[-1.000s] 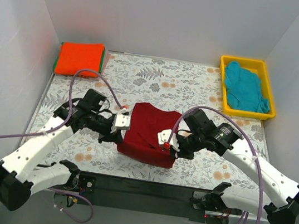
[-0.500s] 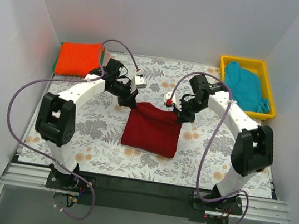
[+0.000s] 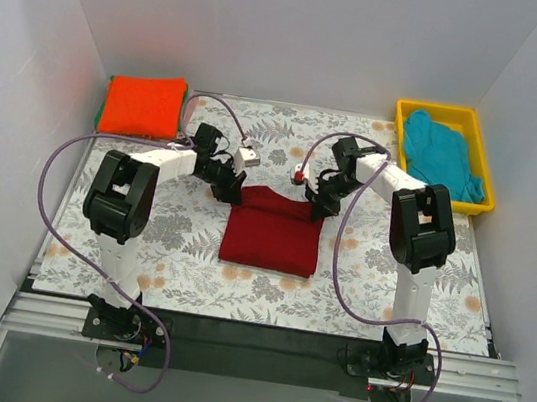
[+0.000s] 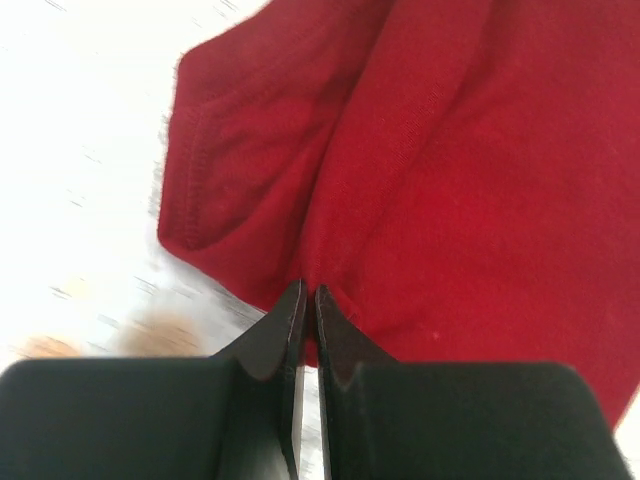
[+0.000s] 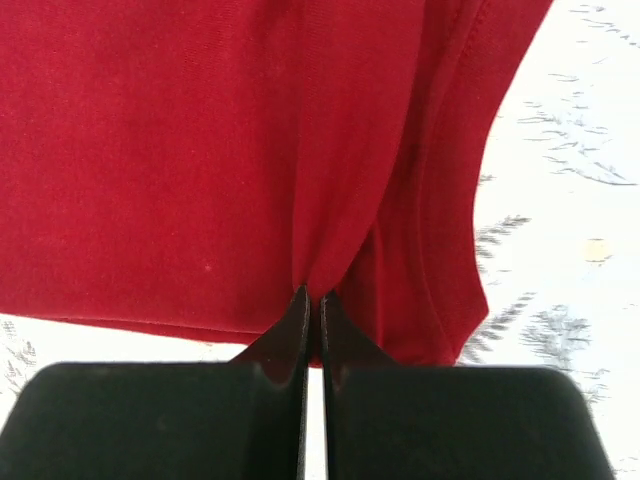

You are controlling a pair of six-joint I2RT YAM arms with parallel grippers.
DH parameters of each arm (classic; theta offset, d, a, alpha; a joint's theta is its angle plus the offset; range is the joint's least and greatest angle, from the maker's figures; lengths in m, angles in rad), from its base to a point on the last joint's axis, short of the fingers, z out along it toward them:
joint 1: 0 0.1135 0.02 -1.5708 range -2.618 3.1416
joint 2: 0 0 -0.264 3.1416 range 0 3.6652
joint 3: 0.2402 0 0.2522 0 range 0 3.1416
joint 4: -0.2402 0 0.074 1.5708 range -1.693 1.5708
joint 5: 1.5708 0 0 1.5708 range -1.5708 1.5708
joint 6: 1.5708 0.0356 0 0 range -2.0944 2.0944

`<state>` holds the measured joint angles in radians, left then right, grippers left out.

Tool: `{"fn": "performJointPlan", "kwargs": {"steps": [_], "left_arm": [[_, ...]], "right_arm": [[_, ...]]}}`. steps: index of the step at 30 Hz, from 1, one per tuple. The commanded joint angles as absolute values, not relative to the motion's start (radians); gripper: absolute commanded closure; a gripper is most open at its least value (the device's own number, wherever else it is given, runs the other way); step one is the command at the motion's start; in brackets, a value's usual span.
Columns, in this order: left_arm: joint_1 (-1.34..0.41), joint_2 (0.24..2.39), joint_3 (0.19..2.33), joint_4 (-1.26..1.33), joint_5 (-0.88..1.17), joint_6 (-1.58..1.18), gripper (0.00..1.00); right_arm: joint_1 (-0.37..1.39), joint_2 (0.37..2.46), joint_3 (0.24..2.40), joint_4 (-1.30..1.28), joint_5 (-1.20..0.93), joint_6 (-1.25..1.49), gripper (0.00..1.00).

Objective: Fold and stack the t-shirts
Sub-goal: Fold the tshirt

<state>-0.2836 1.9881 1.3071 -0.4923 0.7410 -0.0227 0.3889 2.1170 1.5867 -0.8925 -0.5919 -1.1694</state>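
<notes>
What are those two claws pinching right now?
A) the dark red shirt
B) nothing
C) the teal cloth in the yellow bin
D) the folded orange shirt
A: the left gripper and right gripper are each shut on a far corner of the dark red shirt.

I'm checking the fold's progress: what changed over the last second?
Both arms swung away from the bases, carrying the near part of the maroon t-shirt to its far edge, so it lies folded shorter. The left pincer and right pincer are shut on its far corners. The orange t-shirt and the teal t-shirt in the yellow bin stayed put.
</notes>
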Motion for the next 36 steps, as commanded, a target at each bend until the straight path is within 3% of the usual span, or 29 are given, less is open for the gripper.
{"fn": "performJointPlan", "kwargs": {"steps": [1,7,14,28,36], "left_arm": [[-0.311,1.809,1.194,-0.52,0.755,-0.025,1.0],[-0.396,1.557,0.928,-0.554,0.742,-0.05,1.0],[-0.399,1.447,1.037,-0.676,0.767,-0.08,1.0],[-0.377,1.769,1.123,-0.408,0.621,-0.166,0.99],[-0.374,1.643,1.137,-0.475,0.701,-0.173,1.0]], "right_arm": [[0.414,2.03,1.464,-0.879,-0.606,-1.137,0.99],[0.466,1.815,1.198,-0.838,-0.641,-1.089,0.99],[0.457,1.64,1.232,-0.876,-0.686,-1.011,0.99],[0.41,1.921,1.339,-0.881,-0.611,-1.092,0.99],[0.393,1.801,1.344,-0.923,-0.659,-1.066,0.99]]}}
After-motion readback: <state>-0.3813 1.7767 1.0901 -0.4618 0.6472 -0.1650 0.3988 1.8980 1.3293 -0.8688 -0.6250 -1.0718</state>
